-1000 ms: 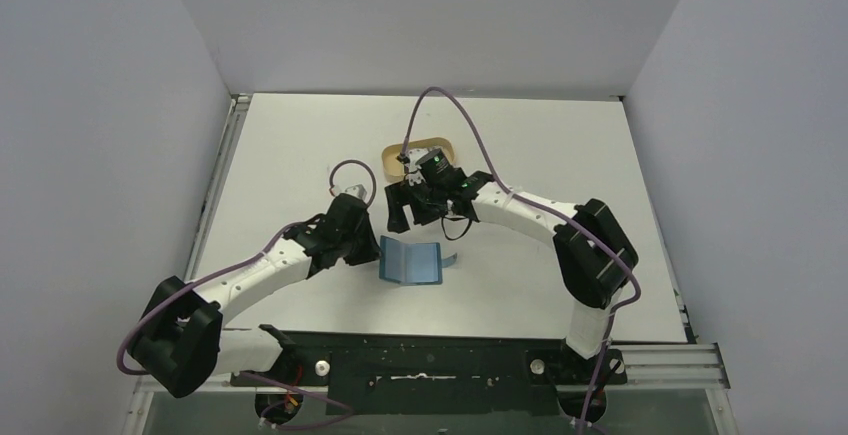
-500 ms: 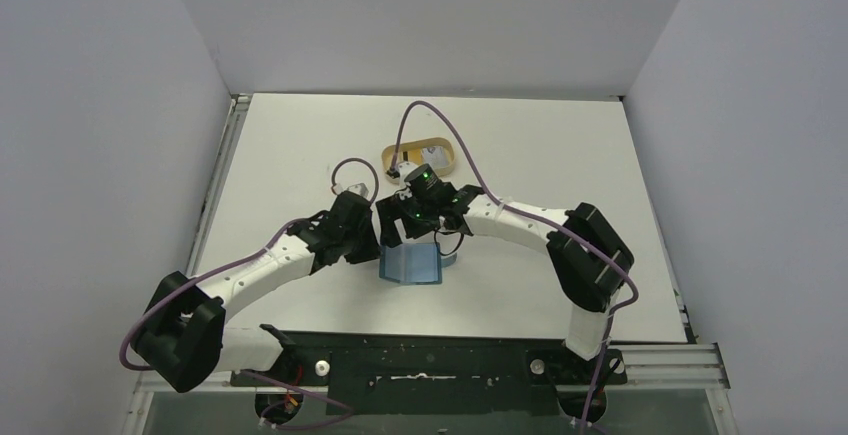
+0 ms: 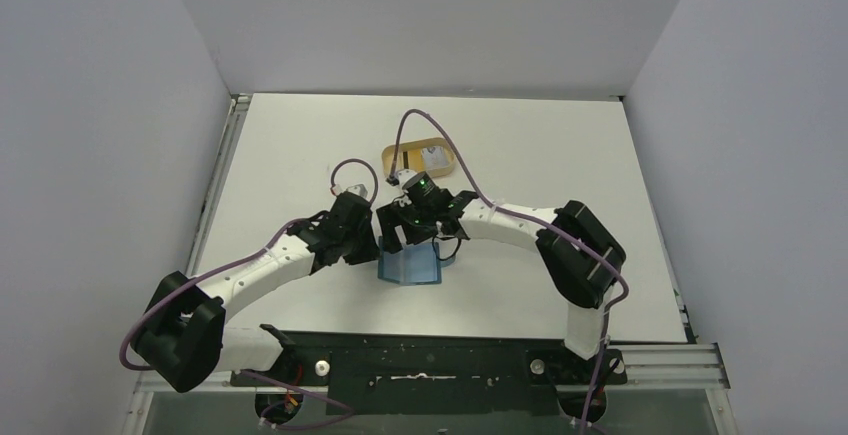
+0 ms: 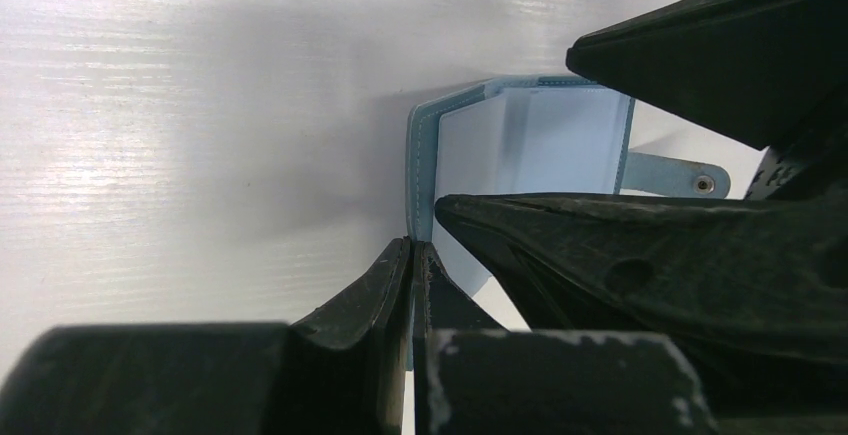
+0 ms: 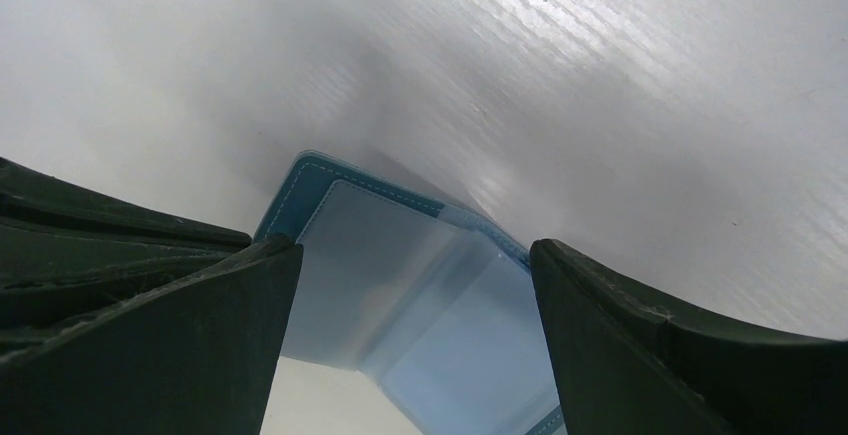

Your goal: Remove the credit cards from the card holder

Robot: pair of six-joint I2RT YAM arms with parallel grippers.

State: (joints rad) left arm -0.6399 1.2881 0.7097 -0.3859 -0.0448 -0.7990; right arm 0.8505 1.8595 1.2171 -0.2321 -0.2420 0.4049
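The card holder (image 5: 400, 295) (open) sits under right tool (image 5: 415, 250).

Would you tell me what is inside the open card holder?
Light blue translucent pockets line the card holder. Whether anything sits in them cannot be told; the right gripper hides part of it.

The teal, stitched, leather-look folding card holder (image 5: 318, 177) has glossy clear plastic pockets (image 5: 400, 285); the white table (image 4: 180, 105) looks finely grained.
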